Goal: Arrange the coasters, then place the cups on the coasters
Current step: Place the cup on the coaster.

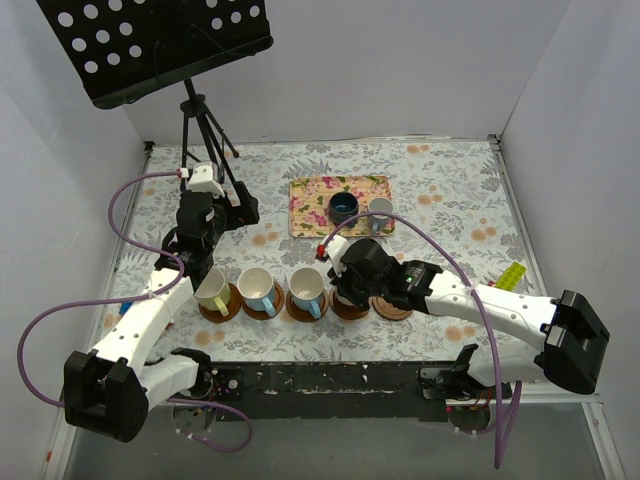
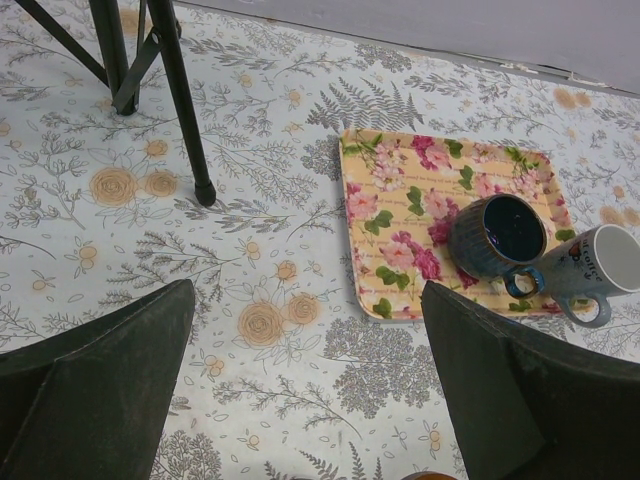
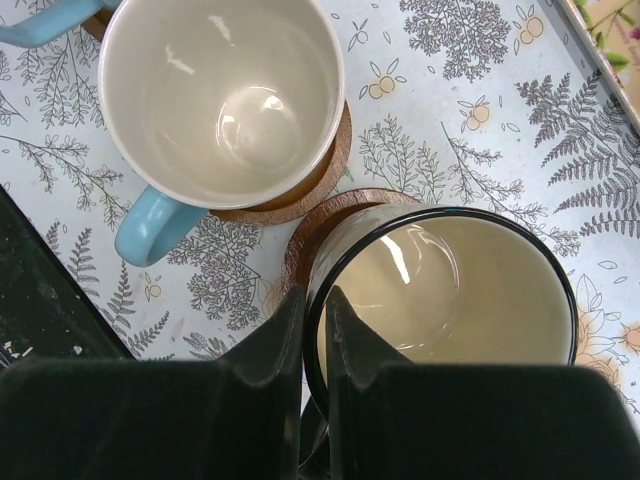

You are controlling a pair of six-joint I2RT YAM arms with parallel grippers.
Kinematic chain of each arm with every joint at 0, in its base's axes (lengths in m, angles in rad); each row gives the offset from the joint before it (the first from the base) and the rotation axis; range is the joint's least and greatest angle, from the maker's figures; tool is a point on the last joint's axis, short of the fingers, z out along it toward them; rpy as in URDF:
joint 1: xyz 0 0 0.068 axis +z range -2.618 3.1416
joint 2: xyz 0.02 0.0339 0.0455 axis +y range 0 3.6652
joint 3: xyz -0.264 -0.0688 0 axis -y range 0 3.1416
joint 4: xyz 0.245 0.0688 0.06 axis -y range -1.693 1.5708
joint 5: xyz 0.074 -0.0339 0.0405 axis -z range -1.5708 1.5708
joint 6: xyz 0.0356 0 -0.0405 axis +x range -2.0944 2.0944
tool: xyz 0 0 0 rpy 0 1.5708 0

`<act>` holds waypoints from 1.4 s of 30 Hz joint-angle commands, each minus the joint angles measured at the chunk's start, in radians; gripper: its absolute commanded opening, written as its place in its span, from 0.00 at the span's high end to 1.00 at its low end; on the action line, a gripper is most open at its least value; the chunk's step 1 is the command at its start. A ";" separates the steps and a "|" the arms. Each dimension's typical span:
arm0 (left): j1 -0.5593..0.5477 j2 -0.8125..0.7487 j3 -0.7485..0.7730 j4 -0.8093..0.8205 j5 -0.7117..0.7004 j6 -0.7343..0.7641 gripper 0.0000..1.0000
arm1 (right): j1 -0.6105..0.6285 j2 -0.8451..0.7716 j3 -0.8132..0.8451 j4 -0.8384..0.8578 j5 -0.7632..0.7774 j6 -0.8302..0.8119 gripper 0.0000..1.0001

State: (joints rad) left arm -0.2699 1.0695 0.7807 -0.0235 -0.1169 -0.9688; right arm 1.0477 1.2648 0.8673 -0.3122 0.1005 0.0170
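Right jaws are clamped on the rim of the cream mug (image 3: 450,290), over a coaster (image 3: 325,212) in the row on the near side of the tray (image 1: 310,205). Can't tell if it's touching down. From above, the arm hides that mug, and its handle's cut off. Left jaws hang wide open left of the tray, holding nothing.

Lab cell, white enclosure walls (image 1: 400,70)

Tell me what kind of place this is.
Most likely a robot test booth, not a home kitchen: plain white walls box in a floral-clothed table, a left arm and a right arm are bolted at its near edge, and a black perforated stand sits on a tripod.
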 commanded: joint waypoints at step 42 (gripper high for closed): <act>0.005 -0.009 0.028 -0.004 0.013 -0.002 0.02 | 0.005 0.034 -0.060 0.151 0.011 0.017 0.99</act>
State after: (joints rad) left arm -0.2699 1.0698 0.7807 -0.0235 -0.1139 -0.9699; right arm 1.0477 1.3090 0.8021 -0.2565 0.1009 0.0311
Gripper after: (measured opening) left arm 0.981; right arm 0.162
